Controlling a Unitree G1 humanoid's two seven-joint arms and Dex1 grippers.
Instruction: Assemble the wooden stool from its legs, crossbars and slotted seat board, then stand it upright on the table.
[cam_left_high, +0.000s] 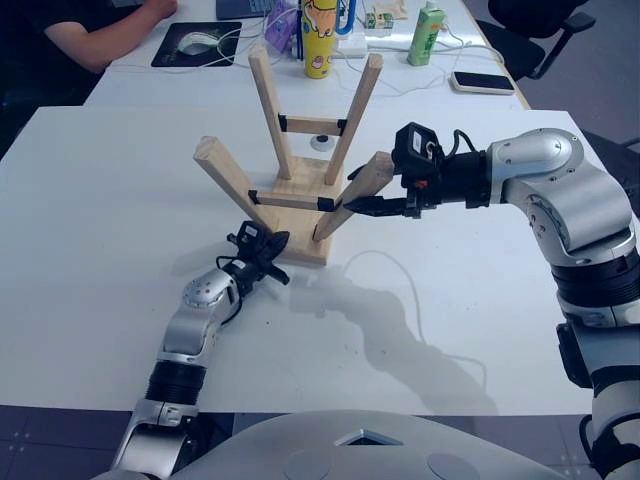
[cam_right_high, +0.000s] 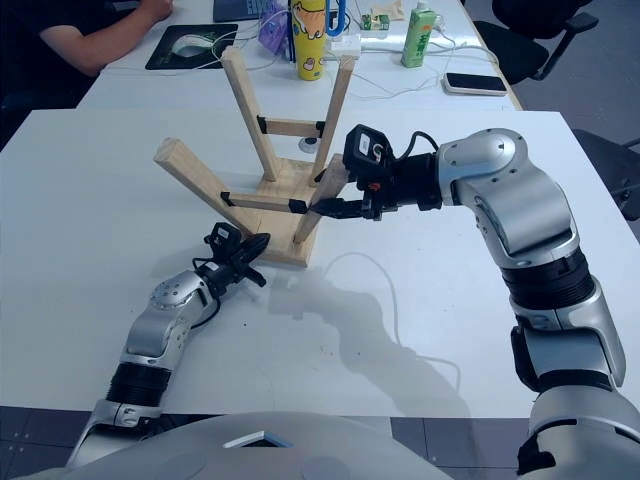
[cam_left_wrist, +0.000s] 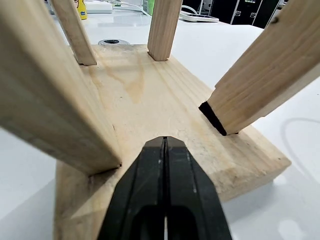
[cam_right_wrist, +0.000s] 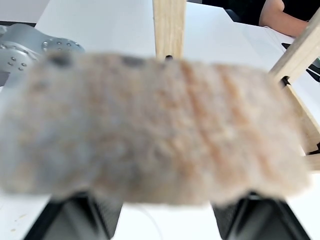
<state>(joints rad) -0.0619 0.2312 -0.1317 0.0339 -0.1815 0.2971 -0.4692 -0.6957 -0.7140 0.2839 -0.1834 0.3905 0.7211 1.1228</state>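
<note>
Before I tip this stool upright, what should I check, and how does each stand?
1. All four legs set in the seat board: ok.
2. Two visible crossbars joined to legs: ok.
3. Hold by right gripper, shut on the near right leg: ok.
4. Hold by left gripper: not ok; shut, empty, tips at the board's near edge.
5. The stool upright on the table: not ok; legs point up.

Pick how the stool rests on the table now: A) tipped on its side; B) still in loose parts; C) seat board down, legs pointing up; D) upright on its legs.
C: the seat board lies flat on the table with four legs splayed upward; the right gripper clasps one leg.
</note>
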